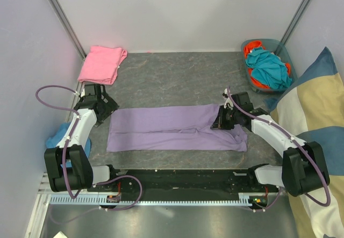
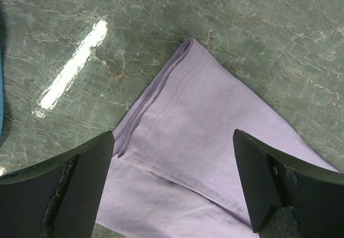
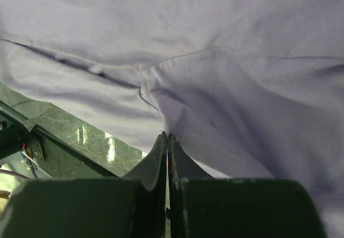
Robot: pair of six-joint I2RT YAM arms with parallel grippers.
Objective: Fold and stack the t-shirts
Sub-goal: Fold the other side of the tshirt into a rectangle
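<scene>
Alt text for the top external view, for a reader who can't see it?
A lavender t-shirt, folded into a long strip, lies across a grey table; the right pincer is shut on its right end, and the left pincer is open over its far left corner. A folded pink t-shirt lies at the far left.

I see lavender t-shirt, pink t-shirt, my left tool and right tool black, surface grey-green marbled, cushion striped blue, cream, tan.

Even bright light; glare streaks the table (shadows soft).
</scene>
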